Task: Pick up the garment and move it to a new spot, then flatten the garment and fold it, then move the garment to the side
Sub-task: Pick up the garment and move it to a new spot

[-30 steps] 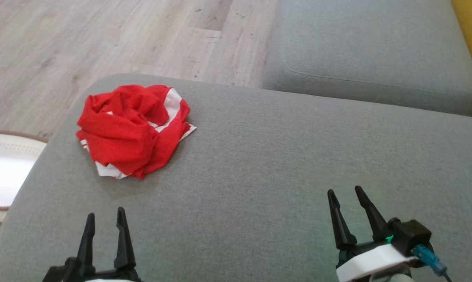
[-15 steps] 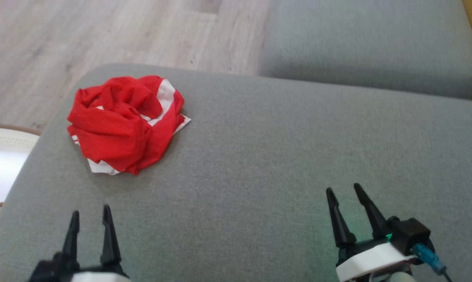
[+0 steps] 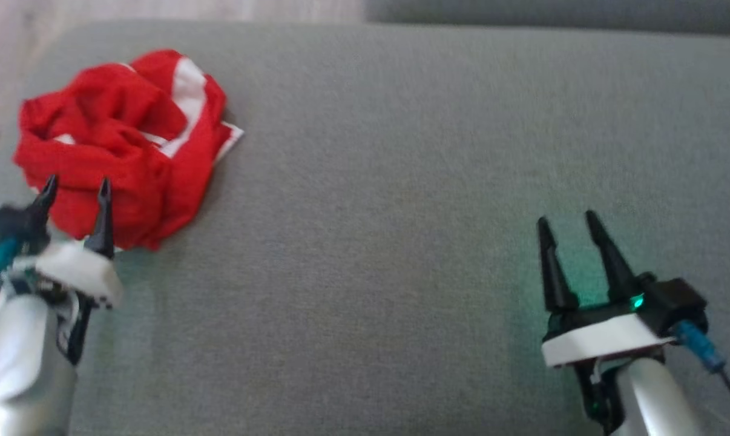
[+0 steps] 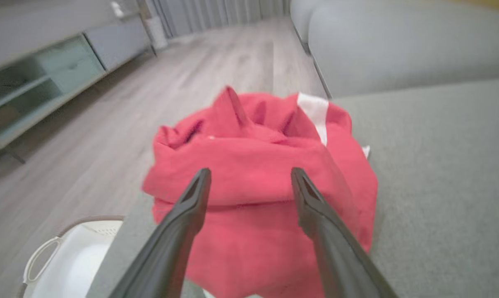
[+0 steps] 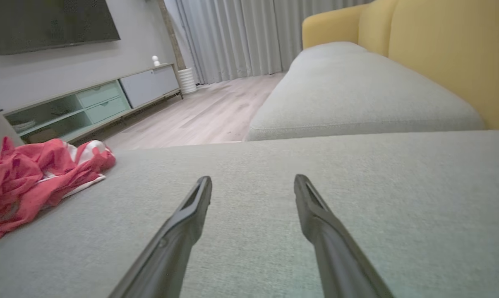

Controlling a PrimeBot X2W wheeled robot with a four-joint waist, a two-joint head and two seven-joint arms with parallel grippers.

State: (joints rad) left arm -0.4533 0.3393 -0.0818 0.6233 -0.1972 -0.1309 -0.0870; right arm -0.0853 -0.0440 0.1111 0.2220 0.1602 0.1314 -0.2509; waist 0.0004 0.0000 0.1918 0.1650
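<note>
One grey cushion (image 3: 401,242) under garment (image 3: 111,139), wood floor (image 4: 191,82) beyond.

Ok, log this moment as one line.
stage: pickup approach | left gripper: open, fingers over crumpled red garment, no grip | right gripper: open, above sofa cushion | garment: not yet folded

The red garment (image 3: 114,142) with white bands, possibly a shirt, is lying crumpled in a heap near the left edge of the grey cushion (image 3: 401,181).
</note>
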